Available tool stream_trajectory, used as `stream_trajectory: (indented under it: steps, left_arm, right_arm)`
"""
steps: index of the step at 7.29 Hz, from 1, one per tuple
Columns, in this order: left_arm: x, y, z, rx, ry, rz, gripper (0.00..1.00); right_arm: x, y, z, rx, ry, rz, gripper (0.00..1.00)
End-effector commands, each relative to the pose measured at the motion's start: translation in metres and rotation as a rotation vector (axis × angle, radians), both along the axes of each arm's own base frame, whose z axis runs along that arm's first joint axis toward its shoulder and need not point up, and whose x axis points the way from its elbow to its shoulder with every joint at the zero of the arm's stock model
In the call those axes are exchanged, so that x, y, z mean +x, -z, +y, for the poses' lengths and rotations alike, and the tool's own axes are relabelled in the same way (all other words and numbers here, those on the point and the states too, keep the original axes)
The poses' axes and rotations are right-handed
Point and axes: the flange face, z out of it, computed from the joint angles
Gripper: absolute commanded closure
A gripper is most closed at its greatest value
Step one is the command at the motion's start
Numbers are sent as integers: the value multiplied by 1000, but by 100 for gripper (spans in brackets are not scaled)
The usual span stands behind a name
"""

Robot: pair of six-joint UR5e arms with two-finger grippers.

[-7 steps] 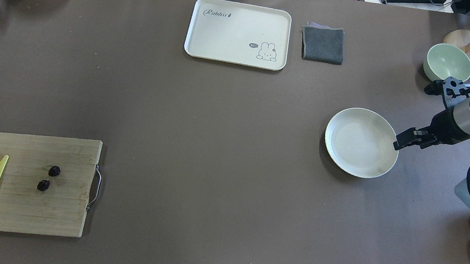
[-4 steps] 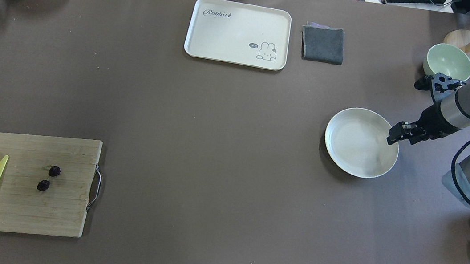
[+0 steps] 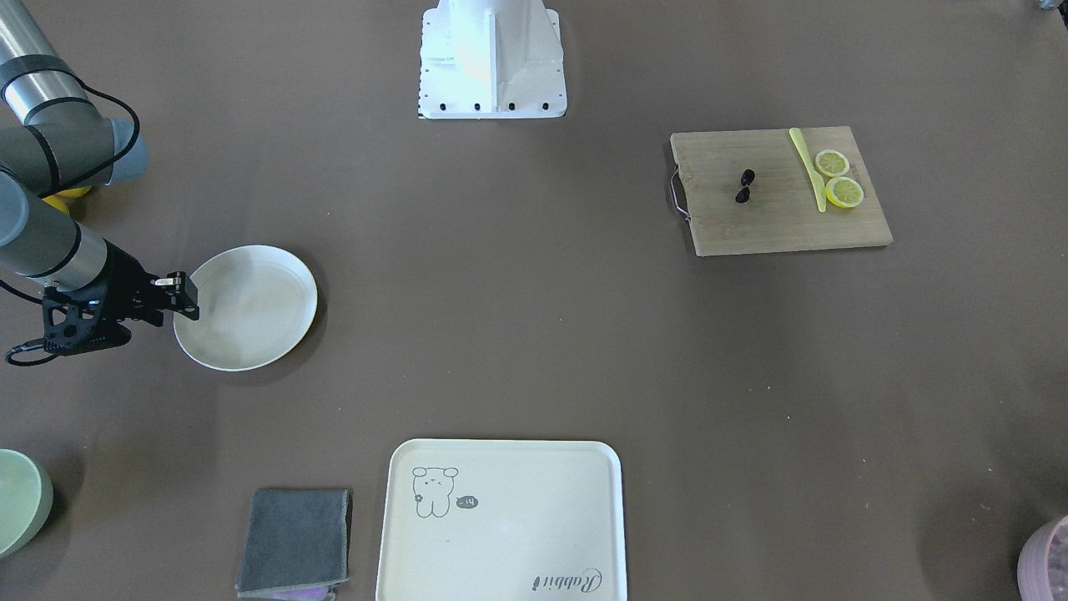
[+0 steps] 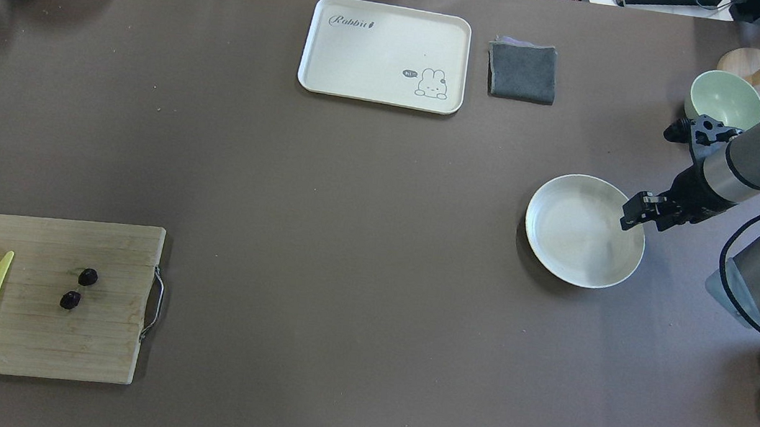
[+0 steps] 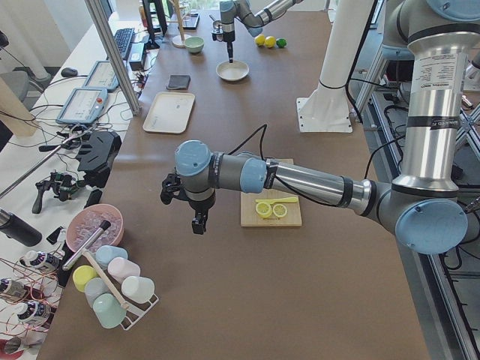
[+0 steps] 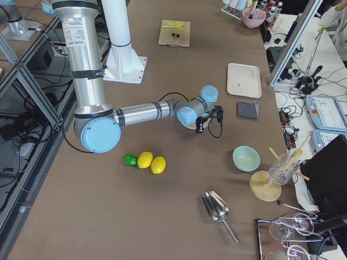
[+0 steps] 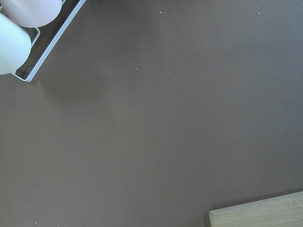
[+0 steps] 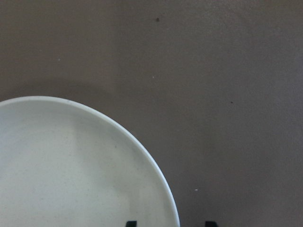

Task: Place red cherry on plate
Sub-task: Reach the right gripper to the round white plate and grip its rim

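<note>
Two-berry red cherry (image 4: 88,276) sat on cutting board (image 4: 44,346), near left. Right gripper (image 4: 631,219) hung over plate (image 4: 565,243) right rim, jaws apart. Left gripper (image 5: 199,225): couldn't tell open or closed.

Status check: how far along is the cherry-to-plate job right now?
Done: nothing yet; the red cherry lies on the cutting board and the plate is bare. In hand: the right gripper is at the plate's rim, jaws apart, holding nothing; the left gripper hangs beside the board. Remaining: grasp the cherry, carry it over, set it on the plate.
</note>
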Motion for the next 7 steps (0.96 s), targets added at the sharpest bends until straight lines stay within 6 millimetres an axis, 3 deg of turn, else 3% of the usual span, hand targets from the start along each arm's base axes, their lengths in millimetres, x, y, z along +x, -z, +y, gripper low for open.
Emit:
stream_trajectory:
  steps: [1,2,4,5,6,7]
  left_arm:
    - [0,-1,0,-2,0,3,3]
    - [0,-1,0,-4,-1,6,3]
    - [0,0,-1,-2,0,6,3]
    - [1,6,-2,-61,60,12,3]
    - [17,19,-9,-86,92,19,3]
    - [46,27,-11,-85,110,31,3]
  right_arm:
    - [-3,-5,1,-13,3,5,88]
    - [-4,-7,2,-9,5,0,100]
    - [-8,12,1,-6,6,-41,100]
    - [-21,55,-13,-44,-44,-92,100]
    - [-48,103,-10,-97,-72,-145,100]
    - [-75,138,4,-114,-67,-176,100]
